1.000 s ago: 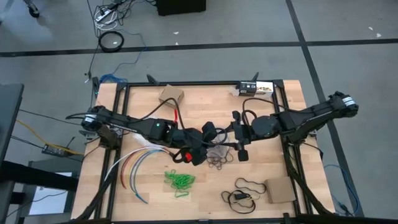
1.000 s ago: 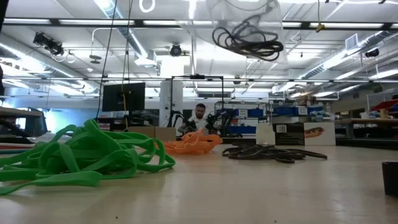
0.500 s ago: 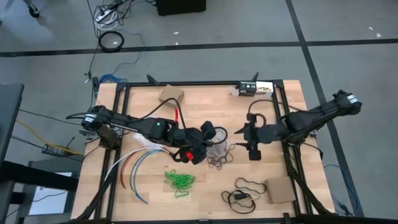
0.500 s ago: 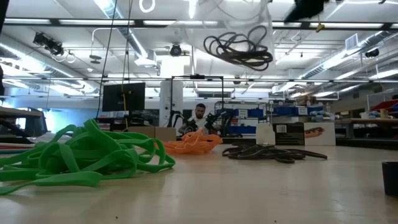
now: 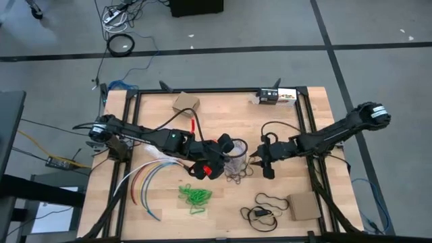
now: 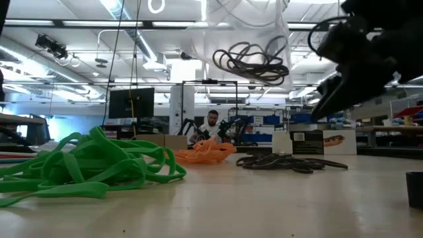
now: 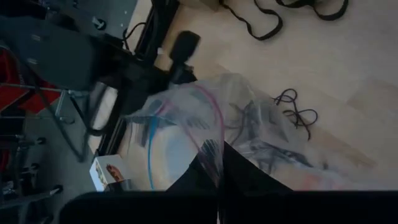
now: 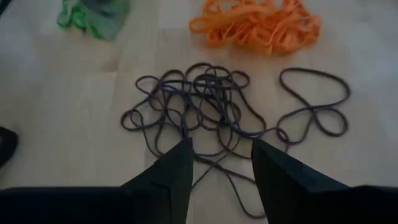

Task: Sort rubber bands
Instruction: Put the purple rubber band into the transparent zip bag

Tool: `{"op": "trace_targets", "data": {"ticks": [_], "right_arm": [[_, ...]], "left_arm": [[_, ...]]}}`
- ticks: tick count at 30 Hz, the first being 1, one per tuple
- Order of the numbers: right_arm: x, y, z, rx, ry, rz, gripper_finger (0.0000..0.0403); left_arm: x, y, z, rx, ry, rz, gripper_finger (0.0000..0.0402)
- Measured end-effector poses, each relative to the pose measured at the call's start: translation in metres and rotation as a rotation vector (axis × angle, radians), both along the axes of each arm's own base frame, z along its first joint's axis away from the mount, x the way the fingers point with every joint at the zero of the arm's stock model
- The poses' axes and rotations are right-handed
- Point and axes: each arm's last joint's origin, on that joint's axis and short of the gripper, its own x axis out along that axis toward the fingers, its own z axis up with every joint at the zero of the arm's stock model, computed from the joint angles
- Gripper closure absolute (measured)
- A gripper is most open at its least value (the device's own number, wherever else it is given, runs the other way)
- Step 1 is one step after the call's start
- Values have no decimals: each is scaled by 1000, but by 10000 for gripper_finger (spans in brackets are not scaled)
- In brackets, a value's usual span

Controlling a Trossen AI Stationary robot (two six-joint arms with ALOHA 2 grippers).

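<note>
My left gripper (image 5: 221,160) is shut on a clear plastic bag (image 5: 235,154) above the table's middle. In the low view the bag (image 6: 248,26) hangs with dark rubber bands (image 6: 254,58) inside it. My right gripper (image 8: 221,167) stands open just above the loose dark rubber bands (image 8: 205,106) lying on the wood, and touches none of them. An orange heap (image 8: 258,25) and a green heap (image 8: 93,15) lie beyond them. From overhead, the green heap (image 5: 194,196) lies near the front and the dark bands (image 5: 236,177) below the bag. My left gripper pinches the bag's film (image 7: 210,149) between its two shut fingers, close to the pink and blue zip strip (image 7: 219,121). The bag hangs below the hold, clear of the table, slack, with dark bands resting in it.
Curved coloured cables (image 5: 145,182) lie at the front left. A thin black cord loop (image 5: 270,201) and a cardboard piece (image 5: 304,206) lie at the front right. A small cardboard box (image 5: 185,102) and a printed box (image 5: 275,96) stand at the far edge.
My right gripper has come down fast from above the bag toward the table and now hangs low over the loose dark bands; it has entered the low view from above. The bag with its dark bands has sunk a little in my left gripper.
</note>
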Motion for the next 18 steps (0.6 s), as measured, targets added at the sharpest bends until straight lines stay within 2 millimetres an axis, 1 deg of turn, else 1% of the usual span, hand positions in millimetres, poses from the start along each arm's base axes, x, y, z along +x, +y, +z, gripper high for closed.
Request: {"op": "trace_targets", "data": {"ticks": [3, 9, 12, 14, 15, 18], "right_arm": [[9, 2, -14, -23, 26, 18, 252], [26, 2, -43, -80, 170, -12, 252], [35, 0, -49, -71, 191, -38, 257], [38, 0, -51, -70, 200, -41, 275], [40, 0, -50, -70, 198, -42, 292], [41, 0, -43, -85, 196, -13, 369]], "left_arm": [[1, 0, 1, -5, -10, -3, 401], [1, 0, 0, -10, -4, -1, 401], [1, 0, 0, -10, -2, -1, 401], [1, 0, 0, -10, -1, -1, 401], [1, 0, 0, -10, -1, -1, 401], [0, 0, 0, -10, 1, 0, 401]]}}
